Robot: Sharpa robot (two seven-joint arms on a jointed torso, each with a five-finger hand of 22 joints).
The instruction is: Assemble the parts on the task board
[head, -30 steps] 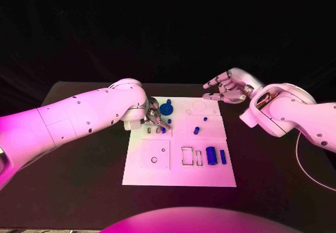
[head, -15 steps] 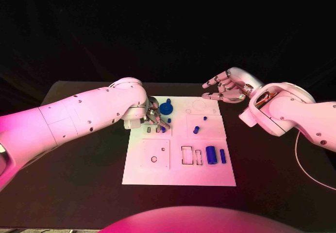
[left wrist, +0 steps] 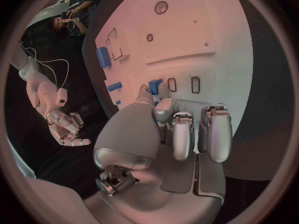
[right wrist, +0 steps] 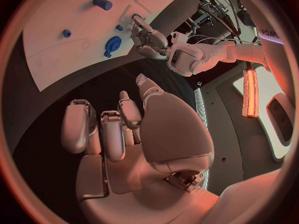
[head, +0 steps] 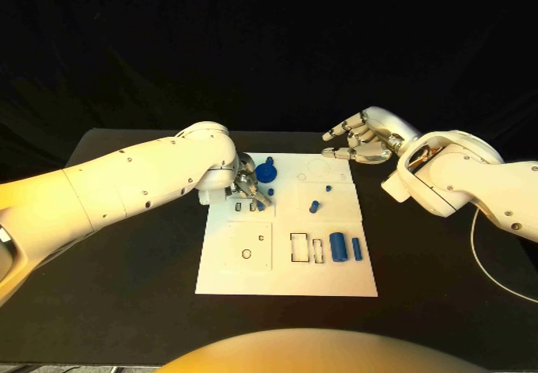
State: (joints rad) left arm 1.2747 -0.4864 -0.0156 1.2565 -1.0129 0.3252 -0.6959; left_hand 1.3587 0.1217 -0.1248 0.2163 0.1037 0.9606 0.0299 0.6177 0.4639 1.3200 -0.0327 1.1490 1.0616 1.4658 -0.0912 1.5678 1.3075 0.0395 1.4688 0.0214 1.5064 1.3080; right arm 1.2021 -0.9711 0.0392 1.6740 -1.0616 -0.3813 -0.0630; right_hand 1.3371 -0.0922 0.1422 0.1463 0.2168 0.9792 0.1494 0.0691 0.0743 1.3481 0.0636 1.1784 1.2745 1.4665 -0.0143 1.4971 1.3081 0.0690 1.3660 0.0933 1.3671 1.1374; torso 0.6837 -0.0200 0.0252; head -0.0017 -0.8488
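Left hand (head: 249,189) pinches a small blue part (left wrist: 154,86) over the task board (head: 289,272) (ten o'clock); right hand (head: 361,140) released, at one o'clock.

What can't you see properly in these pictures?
- Head view: the left hand covers part of the task board, so whether it holds a blue part there is unclear.
- Left wrist view: fingers hide the board beneath them.
- Head view: the small blue parts are too tiny to tell their shapes.

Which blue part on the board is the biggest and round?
The blue round part at the board's far edge, beside the left hand; the others are slimmer.
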